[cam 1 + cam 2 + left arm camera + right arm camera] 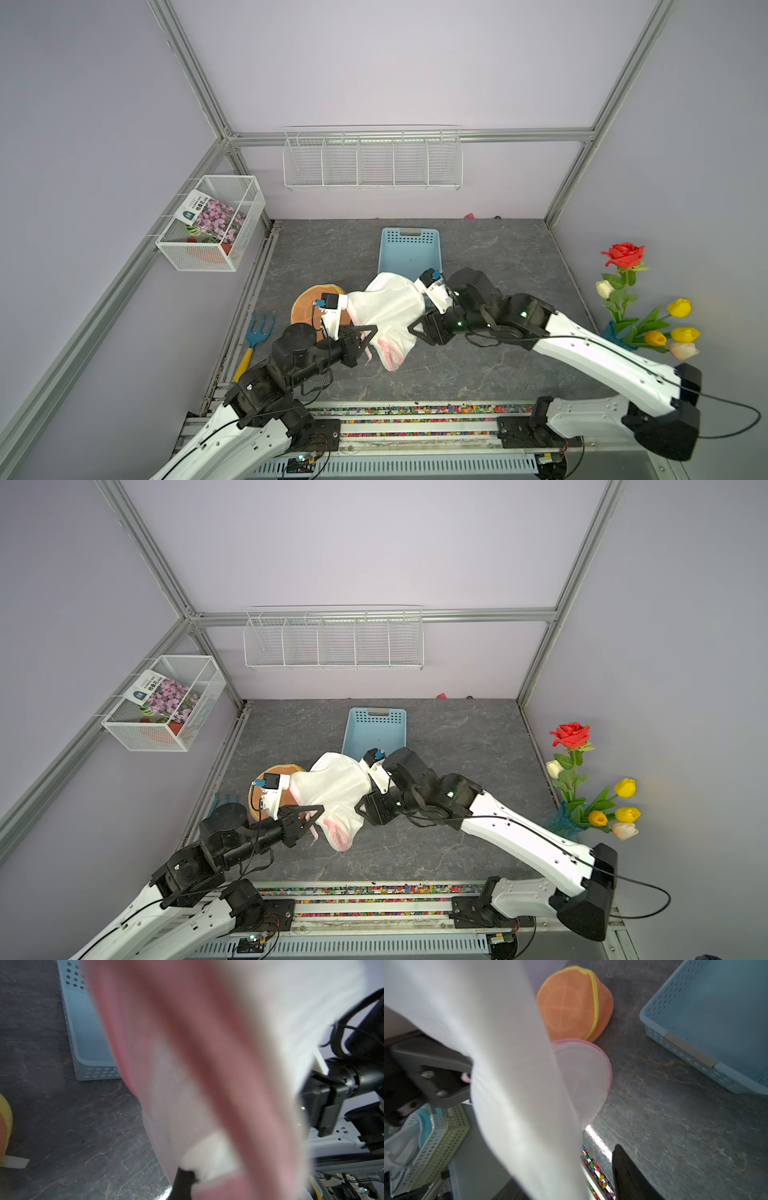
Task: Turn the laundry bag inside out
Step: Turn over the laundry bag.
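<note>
The laundry bag (pixel 386 307) (pixel 332 783), white mesh with pink trim, hangs stretched between my two grippers above the dark table. My left gripper (pixel 370 332) (pixel 318 812) is shut on its near left edge; in the left wrist view blurred white and pink cloth (pixel 207 1064) covers all but one black finger (pixel 182 1182). My right gripper (pixel 413 328) (pixel 359 808) is at the bag's right side. In the right wrist view its jaws stand apart, open, with a band of white cloth (pixel 512 1064) running past one finger. The other fingertip (pixel 629 1176) is bare.
An orange mesh bag (pixel 309 305) (pixel 571 1001) lies just left of the white one. A blue basket (pixel 409 249) (pixel 87 1032) (pixel 716 1012) stands behind it. A blue hand rake (pixel 259 332) lies at the left edge and a vase of flowers (pixel 636 316) stands at the right.
</note>
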You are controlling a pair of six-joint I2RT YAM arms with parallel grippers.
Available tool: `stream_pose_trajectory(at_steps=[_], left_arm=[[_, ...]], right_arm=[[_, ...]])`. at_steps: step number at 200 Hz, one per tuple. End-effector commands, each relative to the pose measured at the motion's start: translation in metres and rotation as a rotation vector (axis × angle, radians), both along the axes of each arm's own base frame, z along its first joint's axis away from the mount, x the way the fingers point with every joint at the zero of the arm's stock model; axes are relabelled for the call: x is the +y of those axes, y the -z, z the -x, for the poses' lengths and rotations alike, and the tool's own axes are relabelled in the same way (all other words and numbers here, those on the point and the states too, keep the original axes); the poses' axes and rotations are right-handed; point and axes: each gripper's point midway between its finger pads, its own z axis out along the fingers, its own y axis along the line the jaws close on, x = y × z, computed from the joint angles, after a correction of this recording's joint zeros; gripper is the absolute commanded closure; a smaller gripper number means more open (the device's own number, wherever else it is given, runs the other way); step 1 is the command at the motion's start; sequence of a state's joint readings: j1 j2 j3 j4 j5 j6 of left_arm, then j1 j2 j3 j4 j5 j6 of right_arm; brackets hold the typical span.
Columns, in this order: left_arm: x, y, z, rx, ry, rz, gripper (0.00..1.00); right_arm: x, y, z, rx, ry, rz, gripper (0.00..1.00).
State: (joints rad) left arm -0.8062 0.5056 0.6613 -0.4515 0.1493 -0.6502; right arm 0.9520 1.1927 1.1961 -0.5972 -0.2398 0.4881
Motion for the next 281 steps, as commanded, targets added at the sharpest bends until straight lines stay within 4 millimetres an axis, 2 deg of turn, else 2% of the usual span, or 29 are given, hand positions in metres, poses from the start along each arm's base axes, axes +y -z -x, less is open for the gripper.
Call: stream_pose_trajectory(at_steps=[1,37,59,78,98,120,135,147,155,174,187,200,222,252,281], left_arm=[[0.009,-0.011,-0.013,-0.04,-0.088,0.005,1.0],[0.016,-0.002,-0.027,0.005,-0.186,-0.01,1.0],[0.014,-0.001,-0.03,0.028,-0.201,0.006,1.0],[0.013,0.004,-0.032,0.056,-0.211,-0.01,1.0],[0.013,0.007,-0.032,0.078,-0.212,-0.027,1.0],[0.015,0.004,-0.03,0.08,-0.208,-0.036,1.0],[0.014,0.004,-0.029,0.083,-0.202,-0.042,1.0],[0.013,0.005,-0.03,0.081,-0.2,-0.043,1.0],[0.013,0.005,-0.031,0.078,-0.204,-0.041,1.0],[0.011,0.001,-0.033,0.068,-0.208,-0.013,1.0],[0.01,-0.001,-0.034,0.064,-0.211,0.006,1.0],[0.011,-0.001,-0.036,0.07,-0.227,0.007,1.0],[0.012,0.002,-0.038,0.096,-0.241,-0.002,1.0],[0.016,0.004,-0.037,0.109,-0.256,-0.015,1.0],[0.018,0.002,-0.036,0.105,-0.261,-0.005,1.0]], right_arm=[[0.022,-0.035,0.018,0.017,-0.06,-0.237,0.48],[0.048,-0.048,0.057,0.027,-0.2,-0.314,0.48],[0.066,-0.039,0.062,0.095,-0.239,-0.339,0.48],[0.07,-0.034,0.061,0.082,-0.235,-0.332,0.47],[0.046,-0.044,0.044,-0.017,-0.1,-0.295,0.44],[-0.01,-0.065,0.024,-0.145,0.109,-0.247,0.41],[-0.044,-0.077,0.021,-0.207,0.2,-0.245,0.4],[-0.053,-0.077,0.026,-0.198,0.19,-0.237,0.43],[-0.048,-0.072,0.032,-0.169,0.156,-0.224,0.44],[-0.014,-0.051,0.045,-0.07,0.038,-0.244,0.53],[0.008,-0.033,0.045,-0.049,0.011,-0.218,0.56],[0.022,-0.02,0.041,-0.109,0.007,-0.134,0.56],[0.038,-0.013,0.033,-0.175,-0.008,-0.023,0.57],[0.043,0.0,0.024,-0.216,-0.024,0.115,0.57],[0.052,0.018,0.021,-0.201,-0.034,0.156,0.57]])
